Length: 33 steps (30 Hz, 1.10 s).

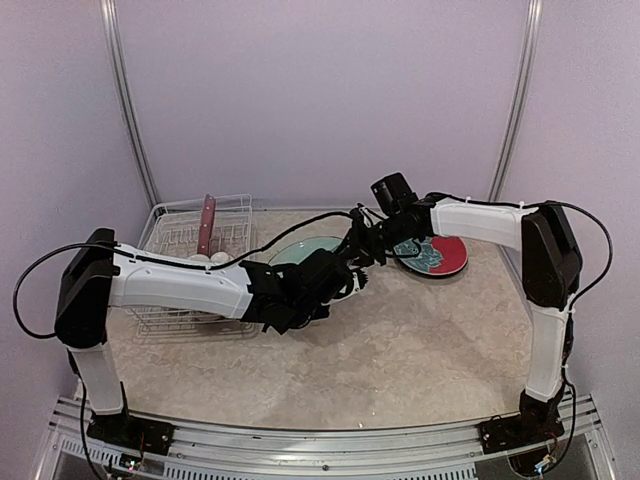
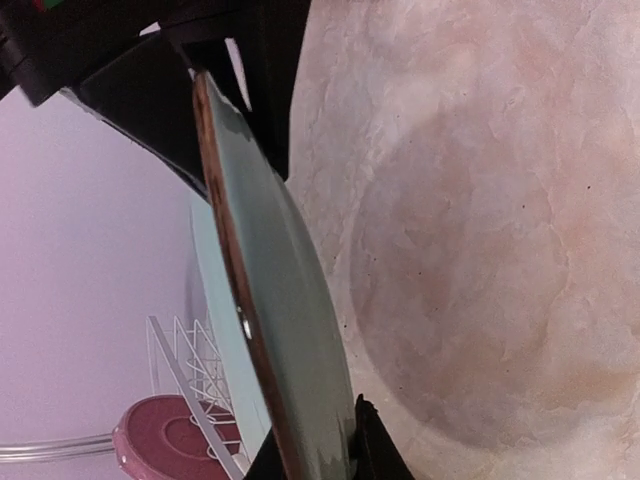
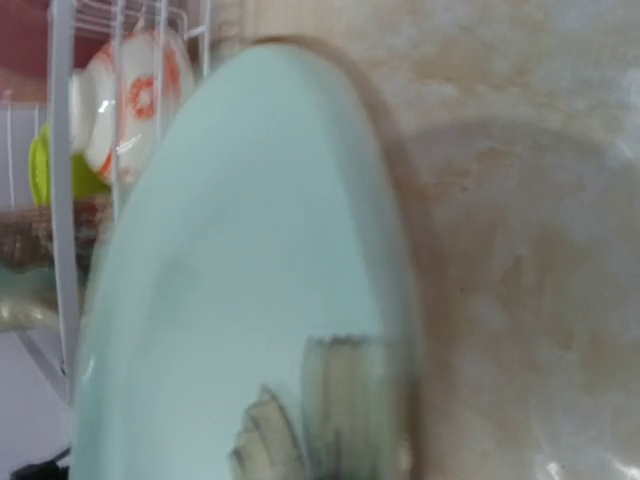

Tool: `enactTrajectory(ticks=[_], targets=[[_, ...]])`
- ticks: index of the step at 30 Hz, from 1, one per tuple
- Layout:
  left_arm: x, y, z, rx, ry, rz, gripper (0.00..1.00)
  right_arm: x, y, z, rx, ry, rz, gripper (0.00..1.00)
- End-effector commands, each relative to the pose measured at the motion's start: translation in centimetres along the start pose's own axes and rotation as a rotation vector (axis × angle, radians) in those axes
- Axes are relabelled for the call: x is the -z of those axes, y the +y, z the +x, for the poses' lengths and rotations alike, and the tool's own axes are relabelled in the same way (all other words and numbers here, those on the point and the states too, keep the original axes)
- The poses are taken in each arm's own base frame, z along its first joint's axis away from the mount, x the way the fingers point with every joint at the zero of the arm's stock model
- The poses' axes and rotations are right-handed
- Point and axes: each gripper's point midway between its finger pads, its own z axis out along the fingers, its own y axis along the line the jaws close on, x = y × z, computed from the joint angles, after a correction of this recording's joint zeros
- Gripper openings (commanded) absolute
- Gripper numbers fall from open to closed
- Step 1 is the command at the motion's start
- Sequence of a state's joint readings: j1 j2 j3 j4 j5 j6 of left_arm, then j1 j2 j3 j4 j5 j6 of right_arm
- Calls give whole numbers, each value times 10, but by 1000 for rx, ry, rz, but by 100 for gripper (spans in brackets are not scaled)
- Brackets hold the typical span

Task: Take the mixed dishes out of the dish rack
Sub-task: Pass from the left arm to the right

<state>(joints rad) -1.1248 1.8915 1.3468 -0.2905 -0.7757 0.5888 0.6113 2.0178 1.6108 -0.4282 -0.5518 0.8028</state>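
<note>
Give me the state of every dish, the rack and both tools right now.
Left tool: shut on the teal plate.
Teal plate: roughly flat in the air, held at its rim.
Right tool: at the same plate; grip unclear.
Rack: partly loaded.
Red plate: flat on the table, outside the rack.
Pink plate: upright in the rack.
White-and-red bowl: in the rack.
Green bowl: in the rack, beside it.

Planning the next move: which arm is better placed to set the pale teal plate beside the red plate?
Probably right: the right gripper meets the pale teal plate beside the red plate, while the left gripper holding it reaches over from the dish rack side.
</note>
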Motion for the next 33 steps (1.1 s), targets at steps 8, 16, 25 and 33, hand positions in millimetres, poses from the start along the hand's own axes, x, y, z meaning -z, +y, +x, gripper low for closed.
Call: enactTrajectory(ticks=[8, 16, 25, 33], targets=[[10, 24, -22, 106, -59, -50, 50, 26, 12, -14, -12, -123, -128, 0], [26, 31, -24, 205, -89, 21, 86, 57, -1, -31, -19, -244, -169, 0], [58, 72, -19, 420, -158, 113, 95, 91, -24, -40, -35, -349, -193, 0], [69, 156, 22, 778, -193, 138, 96, 133, -57, -49, -62, -437, -139, 0]])
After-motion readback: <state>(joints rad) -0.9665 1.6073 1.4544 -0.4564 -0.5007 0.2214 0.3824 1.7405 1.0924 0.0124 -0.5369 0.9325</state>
